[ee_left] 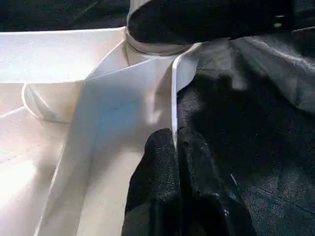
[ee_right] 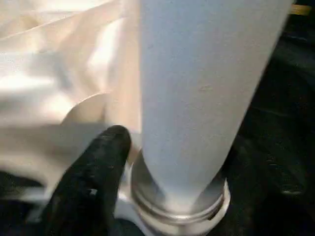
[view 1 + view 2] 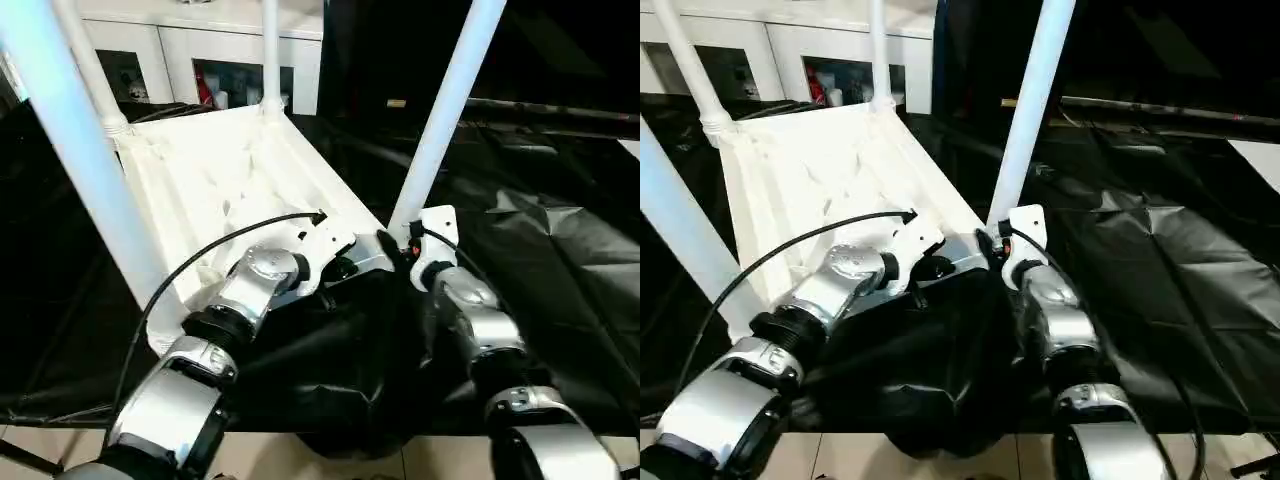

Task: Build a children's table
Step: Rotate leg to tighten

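The children's table lies upside down on the black cloth: its white ribbed tabletop point(image 3: 230, 190) faces up, with several white legs standing in the corner sockets. The near right leg point(image 3: 445, 110) rises from the corner in front of me, the near left leg point(image 3: 80, 150) crosses the left foreground, and two more legs point(image 3: 270, 50) stand at the far end. My left gripper point(image 1: 175, 147) is shut on the tabletop's thin rim close to that near right corner. My right gripper point(image 3: 418, 262) sits at the base of the near right leg, open, one black finger point(image 2: 98, 177) just off the leg above the socket ring point(image 2: 177, 206).
The black-draped work table point(image 3: 560, 260) stretches to the right with wrinkled cloth. White cabinets point(image 3: 200, 50) stand behind the tabletop. A dark bar point(image 3: 560, 110) runs along the back right. The work table's front edge and pale floor point(image 3: 280, 455) lie just below my forearms.
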